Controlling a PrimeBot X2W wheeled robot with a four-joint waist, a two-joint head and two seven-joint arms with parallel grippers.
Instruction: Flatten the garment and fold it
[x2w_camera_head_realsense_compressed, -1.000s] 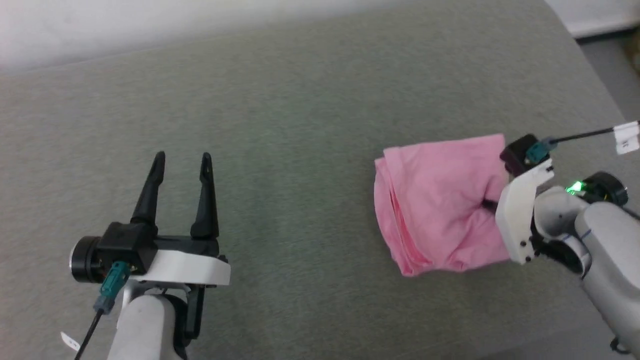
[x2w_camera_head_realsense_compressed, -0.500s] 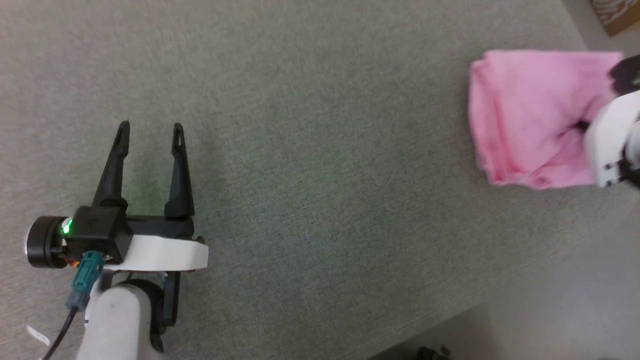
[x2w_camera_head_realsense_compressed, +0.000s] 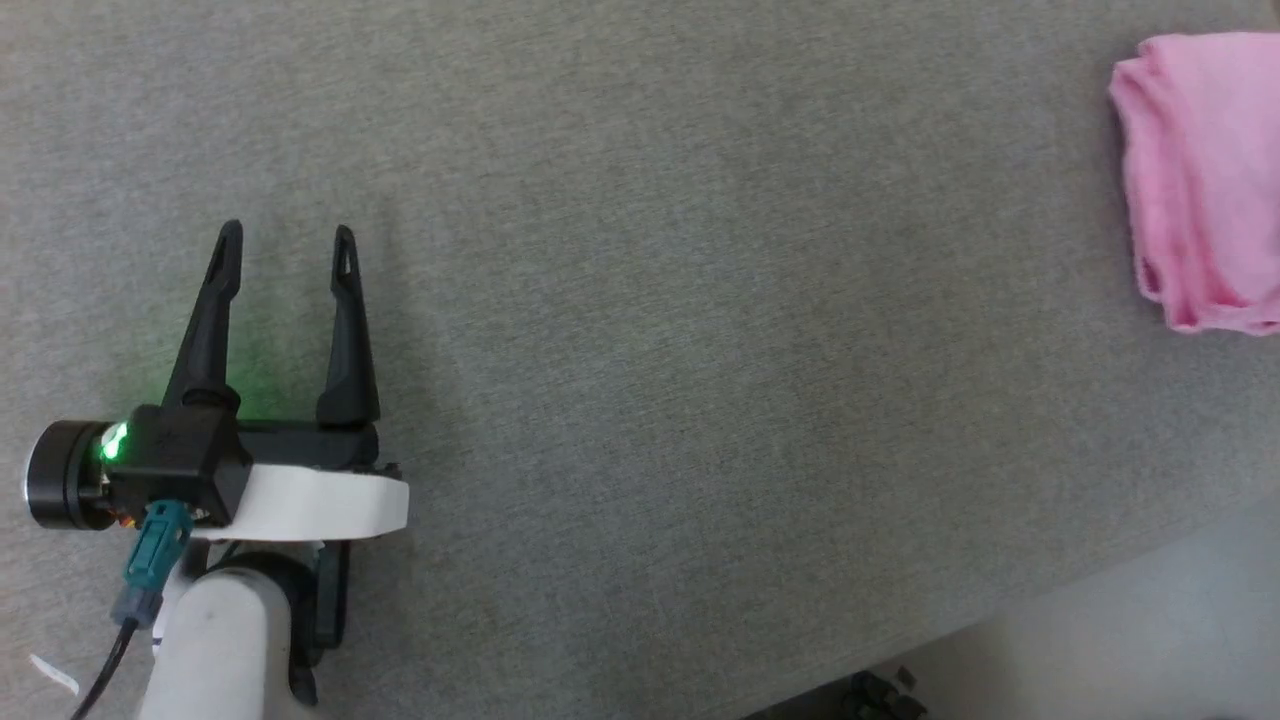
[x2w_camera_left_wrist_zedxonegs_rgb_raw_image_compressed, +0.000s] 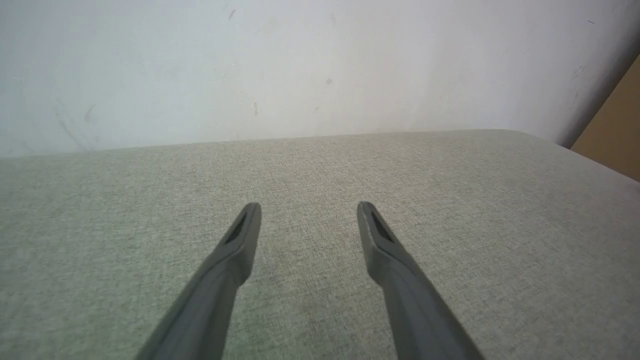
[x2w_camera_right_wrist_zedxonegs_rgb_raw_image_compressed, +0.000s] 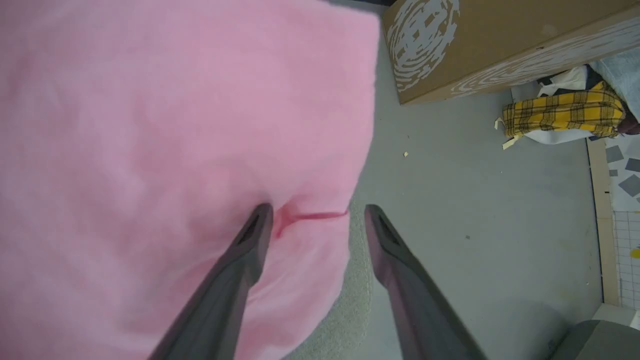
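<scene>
L gripper (x2w_camera_head_realsense_compressed: 288, 232): jaws wide apart, nothing between them. It hovers over the bare grey fabric surface (x2w_camera_head_realsense_compressed: 640, 300) at lower left of head view, w/ a green light lit on its wrist.
R gripper (x2w_camera_right_wrist_zedxonegs_rgb_raw_image_compressed: 318, 207): jaws apart, not clamped on anything.
R contact: one finger (x2w_camera_right_wrist_zedxonegs_rgb_raw_image_compressed: 230, 280) lies across the garment (x2w_camera_right_wrist_zedxonegs_rgb_raw_image_compressed: 175, 125), tip beside a small dark crease. It is prob. touching the cloth, but the wrist view is too close to be sure. The other finger is off the cloth, over the floor (x2w_camera_right_wrist_zedxonegs_rgb_raw_image_compressed: 450, 210).
Garment: pink, folded in soft layers by the surface's edge. It sits at far right of head view, cut off by the frame, well apart from L gripper.
Bkgd: cardboard box (x2w_camera_right_wrist_zedxonegs_rgb_raw_image_compressed: 500, 40) and yellow plaid cloth (x2w_camera_right_wrist_zedxonegs_rgb_raw_image_compressed: 562, 117) on the floor.
</scene>
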